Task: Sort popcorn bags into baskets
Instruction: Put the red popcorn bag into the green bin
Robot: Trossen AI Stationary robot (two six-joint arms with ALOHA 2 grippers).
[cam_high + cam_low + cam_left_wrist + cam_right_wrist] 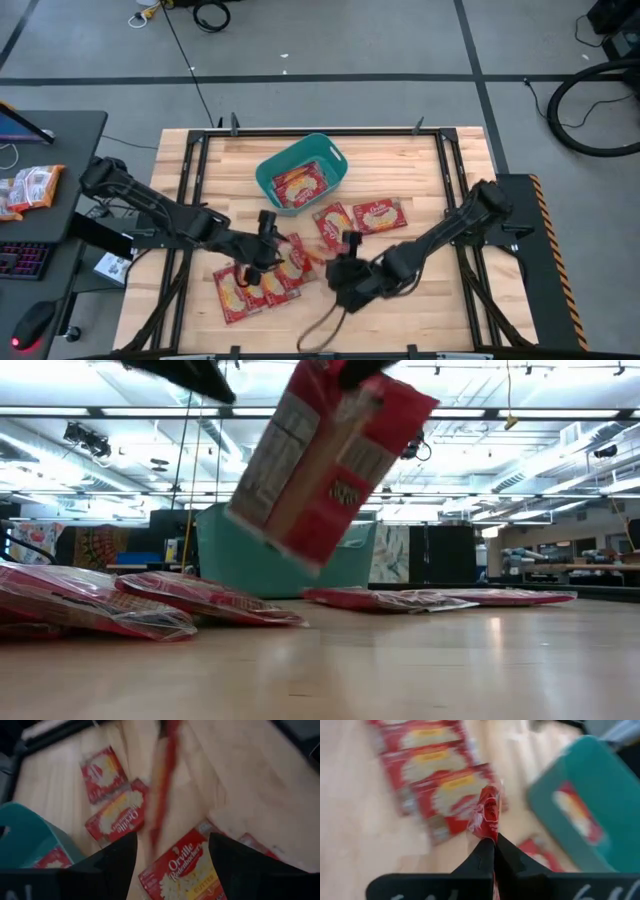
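Observation:
My right gripper (494, 845) is shut on one red popcorn bag (325, 460), which hangs in the air over the table's middle; the bag also shows edge-on in the left wrist view (165, 770). My left gripper (172, 865) is open and empty, just left of that bag in the high view (268, 238), above a cluster of red bags (255, 285) lying flat on the table. Two more bags (362, 217) lie flat near the middle. The teal basket (270, 172) stands at the far middle with two bags (300, 183) lying in it. My right gripper pinches the bag's crinkled end edge (489, 817) between its two shut fingers, which come from above. The bag hangs below the fingers, tilted, lifted clear of the table (325, 460).
Dark frame rails (190, 200) run along the table's left and right sides. A side desk at the left holds orange-and-white packets (30, 188), a keyboard and a mouse. Bare wood (440, 300) lies at the near right.

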